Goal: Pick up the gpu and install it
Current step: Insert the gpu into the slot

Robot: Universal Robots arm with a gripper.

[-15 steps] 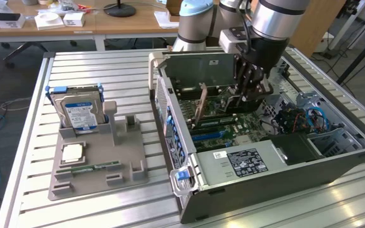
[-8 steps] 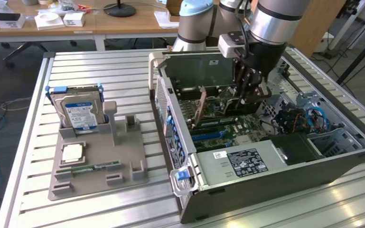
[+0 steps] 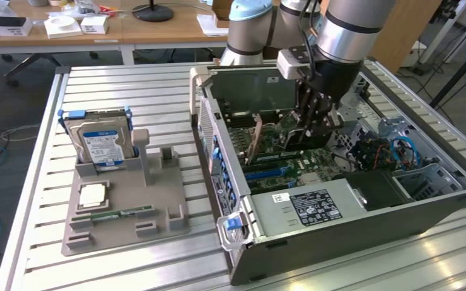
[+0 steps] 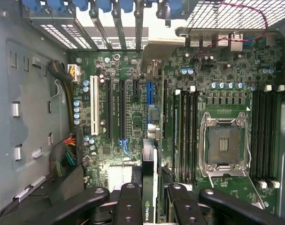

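The gpu (image 3: 304, 138) is a thin black card. In the wrist view it is seen nearly edge-on (image 4: 146, 213), with a small green logo on its dark face and a pale strip along its edge. It hangs upright in the gripper (image 3: 312, 121), inside the open case (image 3: 362, 236). It sits directly beneath the gripper and just above the motherboard (image 3: 297, 163).

The gripper stands mostly closed, its fingers (image 4: 129, 204) pinching the card from both flat sides. In the wrist view the card's line runs ahead of the gripper toward a blue slot (image 4: 149, 93) among the black expansion slots. Whether its lower edge touches a slot I cannot tell. A bare CPU socket (image 4: 225, 143) lies off to one side of the gripper. A hard drive (image 3: 99, 142) stands in a grey holder (image 3: 128, 212) on the table (image 3: 119, 91), well apart from the gripper, toward the exterior view's left.
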